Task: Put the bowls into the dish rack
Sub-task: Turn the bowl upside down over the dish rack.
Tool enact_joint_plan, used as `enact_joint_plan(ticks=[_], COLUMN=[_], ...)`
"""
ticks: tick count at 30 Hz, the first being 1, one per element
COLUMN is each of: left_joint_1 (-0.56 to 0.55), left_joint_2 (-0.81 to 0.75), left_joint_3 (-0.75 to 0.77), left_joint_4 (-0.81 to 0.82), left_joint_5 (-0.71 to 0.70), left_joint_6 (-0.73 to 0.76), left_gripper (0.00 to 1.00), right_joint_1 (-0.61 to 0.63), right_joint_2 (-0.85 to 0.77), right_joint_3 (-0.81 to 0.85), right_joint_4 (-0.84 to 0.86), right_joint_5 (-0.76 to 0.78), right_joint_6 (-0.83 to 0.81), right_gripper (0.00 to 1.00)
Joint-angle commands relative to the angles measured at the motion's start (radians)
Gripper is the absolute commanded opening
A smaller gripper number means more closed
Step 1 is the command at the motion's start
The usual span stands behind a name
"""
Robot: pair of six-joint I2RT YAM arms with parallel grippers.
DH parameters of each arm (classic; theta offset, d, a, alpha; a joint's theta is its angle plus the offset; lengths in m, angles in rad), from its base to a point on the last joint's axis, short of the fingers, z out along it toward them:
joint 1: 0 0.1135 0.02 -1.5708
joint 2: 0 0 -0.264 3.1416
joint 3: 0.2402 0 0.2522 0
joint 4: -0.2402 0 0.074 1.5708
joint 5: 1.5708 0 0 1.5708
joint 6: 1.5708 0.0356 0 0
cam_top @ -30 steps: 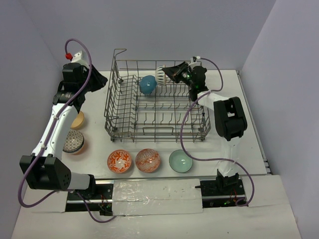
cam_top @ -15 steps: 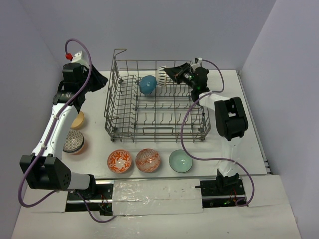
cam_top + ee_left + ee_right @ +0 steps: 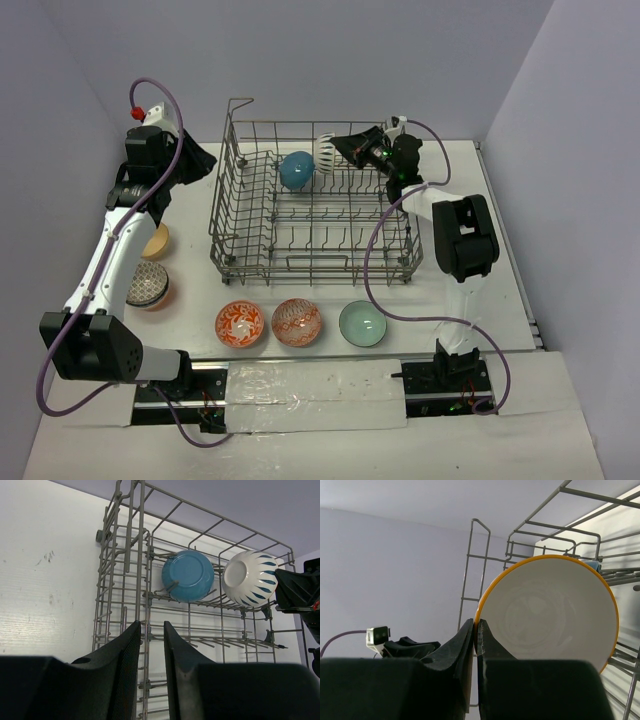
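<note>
Right tool [image 3: 476,627] clenched on rim of striped bowl [image 3: 250,577]. Bowl stands on edge at dish rack [image 3: 225,230] back row, at tool's 9 o'clock, just beside teal bowl [image 3: 188,575] (already slotted). Left tool [image 3: 152,630] slightly parted, empty, at rack's 10 o'clock.

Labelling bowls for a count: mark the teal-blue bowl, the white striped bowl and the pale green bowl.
teal-blue bowl [image 3: 188,576], left wrist view, its underside.
white striped bowl [image 3: 252,580], left wrist view, striped outer wall.
pale green bowl [image 3: 362,324], top external view, inner floor.
</note>
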Motion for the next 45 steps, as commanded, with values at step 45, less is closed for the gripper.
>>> enact_joint_plan(ticks=[45], left_joint_1=[0.005], left_joint_2=[0.003], left_joint_3=[-0.011], left_joint_4=[0.048], left_joint_5=[0.035], left_joint_6=[-0.006], left_gripper=[0.3], right_joint_1=[-0.04], right_joint_2=[-0.003], right_joint_3=[-0.037], right_joint_4=[-0.034], right_joint_5=[-0.188], right_joint_6=[-0.062], right_gripper=[0.0])
